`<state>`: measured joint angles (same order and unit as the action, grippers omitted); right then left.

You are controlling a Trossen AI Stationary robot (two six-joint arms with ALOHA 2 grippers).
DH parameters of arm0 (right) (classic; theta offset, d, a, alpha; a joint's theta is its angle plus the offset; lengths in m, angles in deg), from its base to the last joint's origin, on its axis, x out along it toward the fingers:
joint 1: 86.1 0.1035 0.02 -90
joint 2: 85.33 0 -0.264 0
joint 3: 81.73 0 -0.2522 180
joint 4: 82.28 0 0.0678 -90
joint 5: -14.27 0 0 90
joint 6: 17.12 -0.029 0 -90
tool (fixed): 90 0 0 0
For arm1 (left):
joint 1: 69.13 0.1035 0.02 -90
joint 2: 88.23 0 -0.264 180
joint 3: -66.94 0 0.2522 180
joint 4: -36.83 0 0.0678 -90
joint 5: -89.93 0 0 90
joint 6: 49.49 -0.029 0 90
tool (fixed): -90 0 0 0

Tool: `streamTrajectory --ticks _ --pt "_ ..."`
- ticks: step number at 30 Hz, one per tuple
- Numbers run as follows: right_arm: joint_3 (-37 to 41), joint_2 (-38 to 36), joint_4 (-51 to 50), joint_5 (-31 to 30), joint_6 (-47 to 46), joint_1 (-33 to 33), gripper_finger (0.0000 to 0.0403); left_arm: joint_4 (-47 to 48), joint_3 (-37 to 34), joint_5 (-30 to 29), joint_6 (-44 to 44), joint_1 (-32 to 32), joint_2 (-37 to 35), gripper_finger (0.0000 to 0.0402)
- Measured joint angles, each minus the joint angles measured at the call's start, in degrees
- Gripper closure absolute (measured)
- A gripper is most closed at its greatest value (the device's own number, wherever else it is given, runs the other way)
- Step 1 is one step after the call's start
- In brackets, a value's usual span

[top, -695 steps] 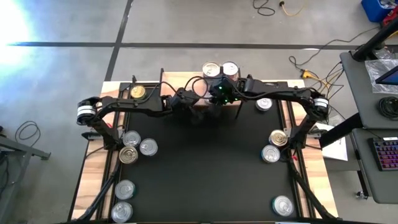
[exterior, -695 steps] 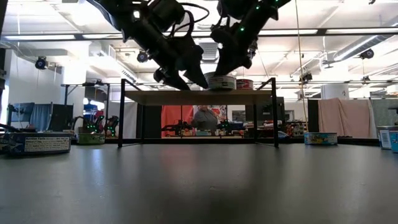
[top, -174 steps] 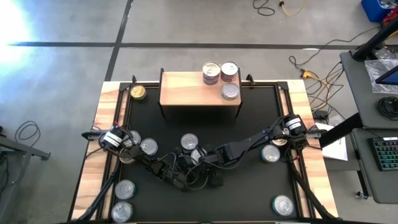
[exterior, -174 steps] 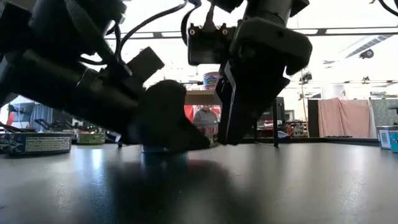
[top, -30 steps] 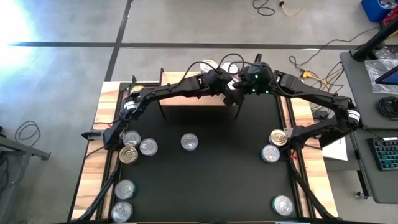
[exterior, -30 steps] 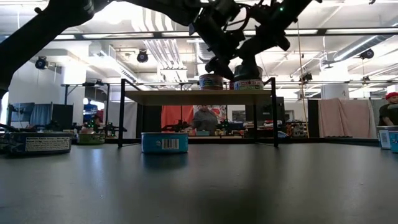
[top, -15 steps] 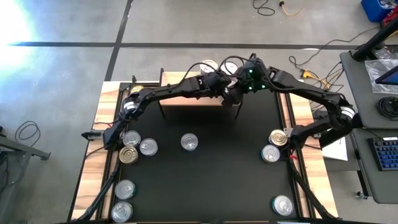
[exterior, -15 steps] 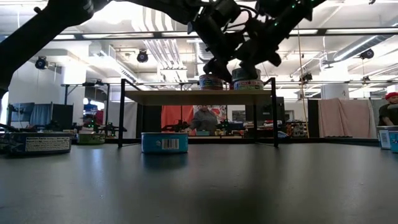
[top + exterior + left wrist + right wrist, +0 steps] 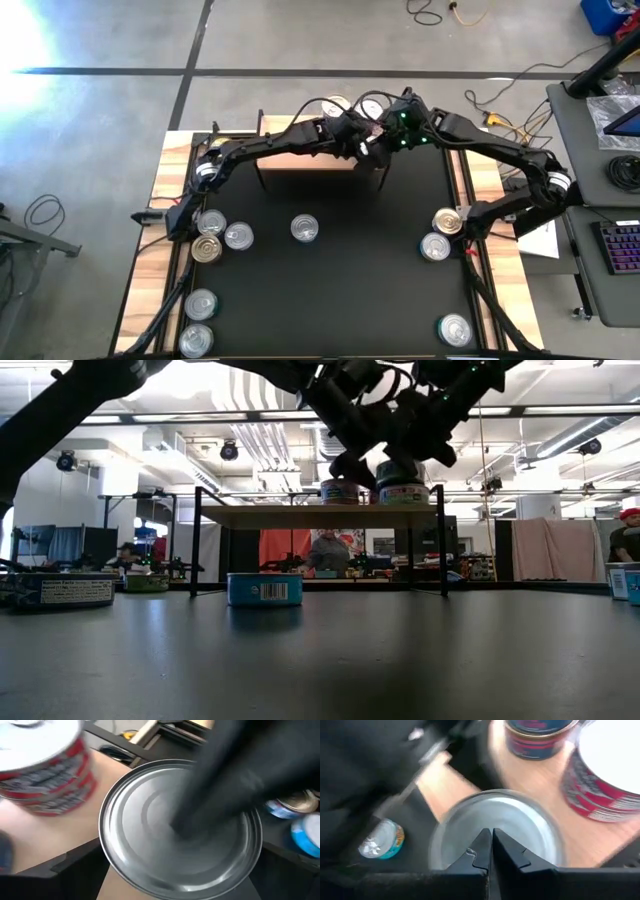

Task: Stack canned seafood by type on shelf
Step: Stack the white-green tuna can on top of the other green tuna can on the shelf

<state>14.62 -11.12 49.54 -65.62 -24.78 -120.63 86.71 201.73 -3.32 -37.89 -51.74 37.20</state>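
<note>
Both arms are edging further in over the shelf's (image 9: 300, 145) right end than a second ago. Left pincer (image 9: 362, 143) is spreading wide around a silver tin (image 9: 180, 825) there, seemingly letting it go, while the clenched right pincer (image 9: 491, 851) is pressing on its lid, probably steadying it beside the red tins (image 9: 47, 775).
</note>
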Motion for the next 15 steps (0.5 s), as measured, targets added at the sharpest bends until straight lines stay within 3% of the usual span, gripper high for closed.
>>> streamTrajectory --ticks 15 --pt "0.0 -1.0 -2.6 -0.8 0.4 0.0 0.0394 0.1 0.0 -0.1 -1.9 0.0 -0.1 0.0002"
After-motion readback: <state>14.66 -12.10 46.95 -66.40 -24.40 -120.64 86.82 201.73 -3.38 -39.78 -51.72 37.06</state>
